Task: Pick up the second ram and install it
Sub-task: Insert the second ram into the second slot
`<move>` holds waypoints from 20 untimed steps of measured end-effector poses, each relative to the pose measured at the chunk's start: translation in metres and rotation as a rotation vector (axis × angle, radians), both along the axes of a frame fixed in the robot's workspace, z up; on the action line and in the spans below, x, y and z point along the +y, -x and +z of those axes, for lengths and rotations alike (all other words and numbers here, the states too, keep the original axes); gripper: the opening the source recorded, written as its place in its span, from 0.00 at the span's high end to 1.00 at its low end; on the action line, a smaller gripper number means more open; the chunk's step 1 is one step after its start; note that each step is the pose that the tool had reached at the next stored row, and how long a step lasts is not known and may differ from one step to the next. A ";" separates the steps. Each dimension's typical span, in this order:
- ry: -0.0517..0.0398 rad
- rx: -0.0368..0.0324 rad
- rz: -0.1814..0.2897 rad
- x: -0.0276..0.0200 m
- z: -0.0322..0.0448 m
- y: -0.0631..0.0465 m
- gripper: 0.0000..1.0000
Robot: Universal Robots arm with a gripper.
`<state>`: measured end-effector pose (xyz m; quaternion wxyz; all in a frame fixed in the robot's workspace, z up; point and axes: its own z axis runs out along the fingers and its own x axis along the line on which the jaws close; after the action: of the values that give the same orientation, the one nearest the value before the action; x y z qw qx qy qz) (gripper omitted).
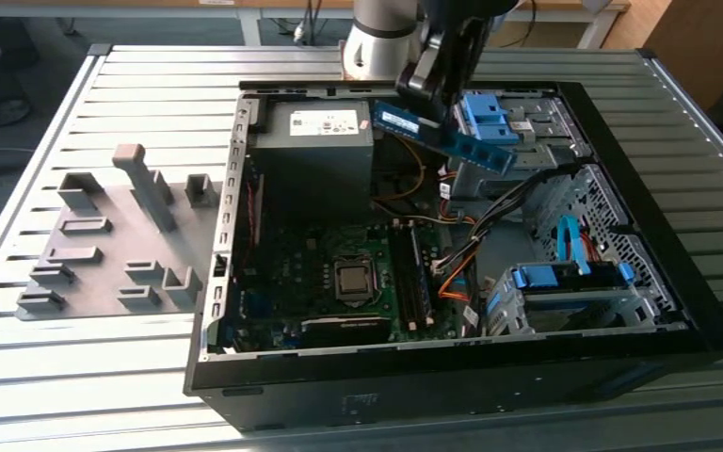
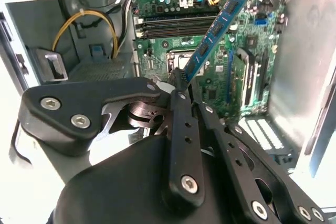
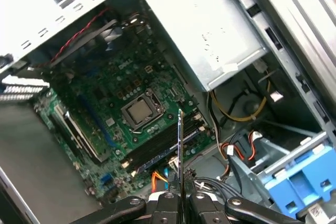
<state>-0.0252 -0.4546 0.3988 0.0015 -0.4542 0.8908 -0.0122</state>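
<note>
holding second ram (image 2: 215,31), thin bluish strip, tilted; gripper (image 2: 180,78) clamped near the middle.

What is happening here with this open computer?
The arm's gripper is shut on the ram, a thin strip, and holds it tilted in the air above the open case. In the second wrist view the ram hangs over the motherboard, apart from the slots. It is not yet installed.
</note>
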 end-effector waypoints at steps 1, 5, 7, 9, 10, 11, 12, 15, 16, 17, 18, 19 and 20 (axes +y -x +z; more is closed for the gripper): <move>0.0002 0.0000 -0.017 0.0000 -0.0001 0.000 0.86; 0.0006 0.0000 -0.088 0.0000 -0.0006 0.000 0.86; 0.0007 0.0000 -0.124 0.0000 -0.0009 0.000 0.86; 0.0009 0.0000 -0.160 0.0000 -0.0012 0.000 0.86; 0.0009 0.0000 -0.178 0.0000 -0.0013 0.000 0.86; 0.0010 0.0000 -0.196 0.0000 -0.0015 0.000 0.86; 0.0010 0.0000 -0.214 0.0000 -0.0016 0.000 0.86; 0.0012 0.0000 -0.269 0.0000 -0.0021 0.000 0.86; 0.0012 0.0000 -0.286 0.0000 -0.0022 0.000 0.86; 0.0013 0.0000 -0.304 0.0000 -0.0024 0.000 0.86; 0.0013 0.0001 -0.321 0.0000 -0.0025 0.000 0.86; 0.0013 0.0000 -0.338 0.0000 -0.0026 0.000 0.86; 0.0013 0.0001 -0.355 0.0000 -0.0028 0.000 0.86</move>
<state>-0.0252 -0.4546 0.3960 -0.0011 -0.2895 0.9571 -0.0129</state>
